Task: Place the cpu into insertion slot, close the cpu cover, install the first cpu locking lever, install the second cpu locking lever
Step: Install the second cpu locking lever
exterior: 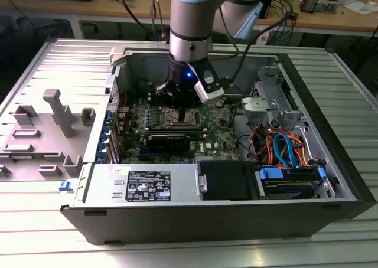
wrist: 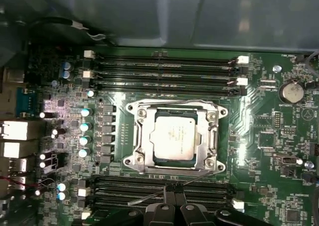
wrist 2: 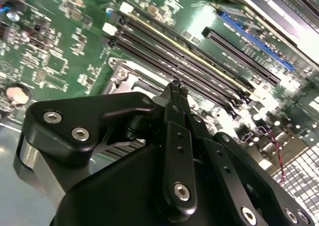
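The cpu (wrist: 173, 134), a small square chip with a dull silver top, lies flat in the insertion slot (wrist: 144, 162) at the middle of the green motherboard (wrist: 264, 136). The cpu cover (wrist: 207, 136), a thin silvery frame with a cut-out centre, lies closed over the chip's edges, so the metal top shows through the opening. Long narrow black memory slots (wrist: 164, 69) run in rows on two opposite sides of the socket. A thin silvery locking lever (wrist: 167, 190) slants across the memory slots just beside the socket, with the gripper's tips meeting it partway along.

In the first wrist view, the black gripper (wrist: 174, 187) has its fingertips (wrist: 170, 190) pressed together, meeting at the lever; whether they actually clamp it cannot be told. In the second wrist view, the gripper (wrist 2: 176, 84) shows its two fingers drawn to one narrow point above the socket's silvery rim.

In the exterior view, the arm (exterior: 190, 32) reaches straight down into an open computer case (exterior: 331, 179) lying on its side on a ribbed metal table (exterior: 177, 250), with the gripper (exterior: 180, 110) low over the socket. A black graphics card (exterior: 169, 140) sits just beside the socket. A grey fixture (exterior: 56, 111) stands on the table at the exterior view's left.
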You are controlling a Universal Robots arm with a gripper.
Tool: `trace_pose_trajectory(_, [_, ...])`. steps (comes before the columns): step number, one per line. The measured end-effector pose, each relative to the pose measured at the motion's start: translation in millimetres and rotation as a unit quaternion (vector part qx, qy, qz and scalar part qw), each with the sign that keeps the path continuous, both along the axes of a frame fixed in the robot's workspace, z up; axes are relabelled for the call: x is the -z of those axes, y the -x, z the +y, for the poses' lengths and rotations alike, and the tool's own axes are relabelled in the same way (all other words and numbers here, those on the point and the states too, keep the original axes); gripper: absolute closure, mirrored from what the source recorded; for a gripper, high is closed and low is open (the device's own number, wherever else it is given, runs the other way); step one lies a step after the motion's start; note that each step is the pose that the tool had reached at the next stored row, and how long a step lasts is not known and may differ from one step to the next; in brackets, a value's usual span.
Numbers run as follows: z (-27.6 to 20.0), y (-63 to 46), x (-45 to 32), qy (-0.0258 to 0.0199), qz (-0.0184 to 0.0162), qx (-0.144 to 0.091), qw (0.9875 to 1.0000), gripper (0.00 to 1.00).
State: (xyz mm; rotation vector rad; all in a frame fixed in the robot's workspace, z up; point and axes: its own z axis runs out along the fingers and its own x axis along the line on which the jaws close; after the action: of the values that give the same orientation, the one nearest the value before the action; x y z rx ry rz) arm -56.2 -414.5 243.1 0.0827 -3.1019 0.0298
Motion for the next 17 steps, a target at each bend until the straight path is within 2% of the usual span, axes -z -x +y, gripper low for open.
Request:
trace_pose_trajectory(7, [-0.1,7.7,3.5,0.0002,0.0057,-0.024,0.9997,0.89])
trace_pose_trajectory(14, [0.0,20.8,6.1,-0.0004,0.006,-0.03,0.9995,0.89])
trace_pose_trajectory(17, [-0.1,22.3,7.4,-0.0006,0.006,-0.03,0.9995,0.89])
